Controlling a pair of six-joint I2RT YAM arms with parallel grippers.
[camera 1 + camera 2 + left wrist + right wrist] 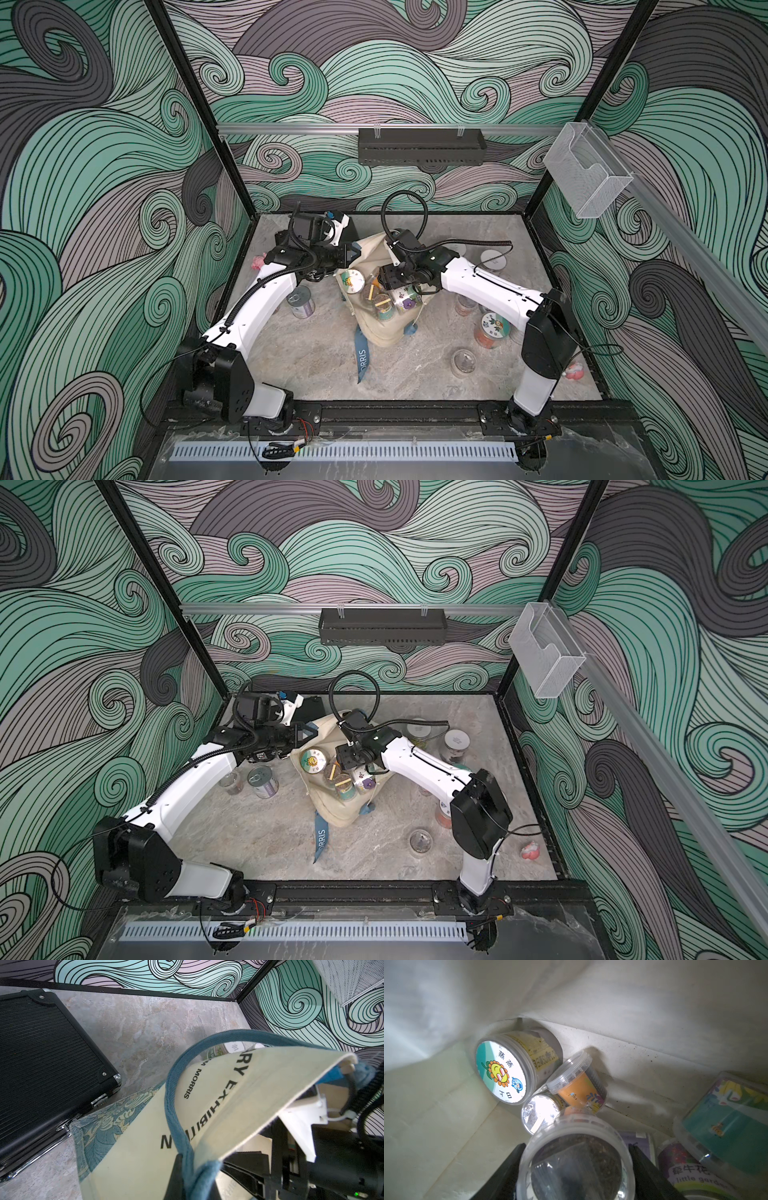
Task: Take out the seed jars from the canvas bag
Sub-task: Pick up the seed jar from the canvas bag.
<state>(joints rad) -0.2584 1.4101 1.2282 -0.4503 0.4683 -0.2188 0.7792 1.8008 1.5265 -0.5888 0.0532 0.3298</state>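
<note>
progress check, left to right. on my left side two are out on the table: a silver-lidded jar (301,301) standing upright and a clear jar (232,783) beside it. my left gripper (352,252) is clamped shut on the blue strap (172,1084), holding the mouth of the canvas bag (374,332) open mid-table. my right gripper (575,1145) is down inside, jaws pressed against both sides of a clear-lidded jar (575,1169). its lid faces back at my wrist, so the long axis runs along my fingers. the sunflower jar (504,1072) and at least four more lie tilted in there. on the right a handful are out, like the white-lidded jar (492,262). roughly halfway, i'd guess.
</note>
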